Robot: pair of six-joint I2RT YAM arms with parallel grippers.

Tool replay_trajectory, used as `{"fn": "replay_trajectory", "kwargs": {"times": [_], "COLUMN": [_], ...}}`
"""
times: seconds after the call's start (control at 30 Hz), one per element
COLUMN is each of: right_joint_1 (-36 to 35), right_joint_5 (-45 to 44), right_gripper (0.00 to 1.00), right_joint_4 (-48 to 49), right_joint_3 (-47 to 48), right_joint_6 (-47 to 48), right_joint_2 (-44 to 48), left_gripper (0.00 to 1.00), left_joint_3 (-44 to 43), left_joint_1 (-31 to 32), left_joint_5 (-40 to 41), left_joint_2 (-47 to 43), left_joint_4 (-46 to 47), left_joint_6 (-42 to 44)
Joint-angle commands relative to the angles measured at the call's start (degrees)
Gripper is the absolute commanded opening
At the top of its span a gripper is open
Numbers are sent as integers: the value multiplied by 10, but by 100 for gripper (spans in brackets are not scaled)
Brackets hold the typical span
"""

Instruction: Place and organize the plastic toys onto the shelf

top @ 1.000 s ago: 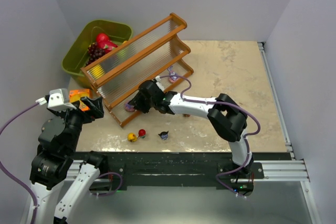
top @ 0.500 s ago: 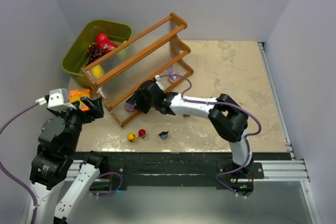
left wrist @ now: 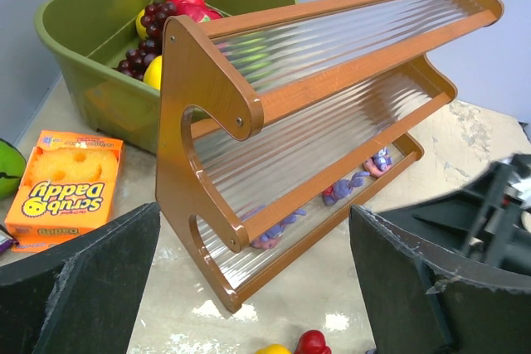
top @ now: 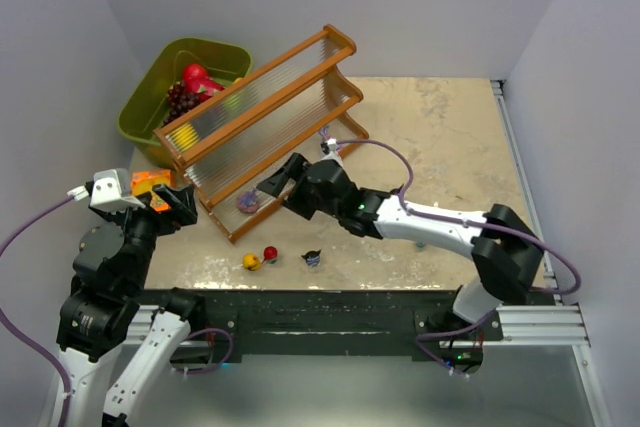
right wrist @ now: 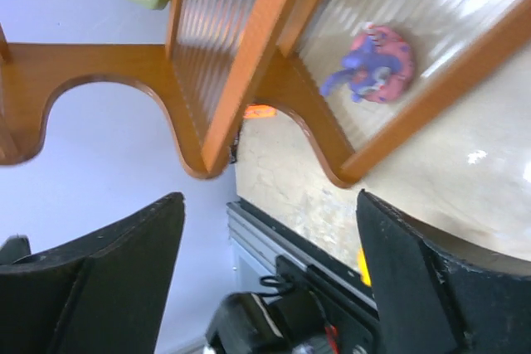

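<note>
The shelf stands slanted across the back left of the table. A purple-pink bunny toy lies on its bottom tier, and my open right gripper hovers just right of it, holding nothing. The right wrist view shows that toy beyond the empty gripper. From the left wrist I see the shelf with purple toys along the bottom tier. On the table in front lie a yellow toy, a red toy and a dark blue toy. My left gripper is open left of the shelf.
An olive-green bin with red fruit and dark grapes stands behind the shelf's left end. An orange Scrub Daddy box lies beside it, with a green ball at its left. White walls close in on both sides.
My right gripper opened and drew back to the right, away from the bottom tier, leaving the purple-pink toy there. The left arm has not moved.
</note>
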State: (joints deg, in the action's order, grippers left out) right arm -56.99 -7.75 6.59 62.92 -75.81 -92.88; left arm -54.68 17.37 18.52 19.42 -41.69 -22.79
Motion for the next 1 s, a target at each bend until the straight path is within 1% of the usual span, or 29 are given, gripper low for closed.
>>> {"fn": "replay_trajectory", "kwargs": {"times": [0.0, 0.07, 0.1, 0.13, 0.23, 0.27, 0.3, 0.33, 0.37, 0.4, 0.47, 0.5, 0.57, 0.7, 0.83, 0.87, 0.97], "right_joint_1": [-1, 4, 8, 8, 8, 8, 9, 7, 7, 6, 0, -10, -27, -100, -147, -164, -185], "right_joint_5": [-51, -73, -77, -91, -118, -132, -146, -147, -146, -145, -151, -155, -171, -259, -289, -293, -319], "right_gripper": [99, 99, 99, 99, 99, 99, 99, 99, 95, 92, 85, 84, 84, 85, 86, 86, 86], "right_joint_4": [9, -20, -29, -32, -50, -94, -113, -134, -182, -205, -230, -230, -222, -216, -172, -164, -155], "right_joint_3": [-74, -115, -129, -162, -214, -218, -219, -211, -204, -195, -186, -189, -195, -205, -228, -234, -246], "right_joint_6": [79, 116, 127, 140, 201, 221, 242, 269, 304, 321, 356, 363, 368, 359, 346, 344, 329], "right_joint_2": [90, 127, 173, 197, 293, 310, 336, 343, 348, 348, 349, 349, 347, 316, 286, 282, 267], "left_gripper": [100, 100, 100, 100, 100, 100, 100, 100, 100, 100, 100, 100, 100, 100, 100, 100, 99], "left_joint_3": [-16, -13, -9, -5, 9, 9, 12, 14, 17, 25, 32, 45, 68, 108, 142, 155, 161], "left_joint_1": [-2, -2, -2, -2, -2, -2, -2, -2, -2, -2, -2, -2, -2, -2, -2, -2, -1], "left_joint_5": [12, 13, 14, 15, 16, 6, 4, 4, -1, -4, -12, -15, -16, -13, 15, 16, 6], "left_joint_2": [4, 0, -3, -5, -18, -24, -29, -32, -40, -45, -54, -55, -61, -65, -82, -94, -112], "left_joint_4": [1, -4, -8, -8, -11, -13, -10, -8, -6, -1, 7, 13, 28, 51, 59, 66, 82], "left_joint_6": [7, 6, 4, 3, -10, -11, -16, -19, -29, -33, -51, -58, -79, -103, -115, -117, -104]}}
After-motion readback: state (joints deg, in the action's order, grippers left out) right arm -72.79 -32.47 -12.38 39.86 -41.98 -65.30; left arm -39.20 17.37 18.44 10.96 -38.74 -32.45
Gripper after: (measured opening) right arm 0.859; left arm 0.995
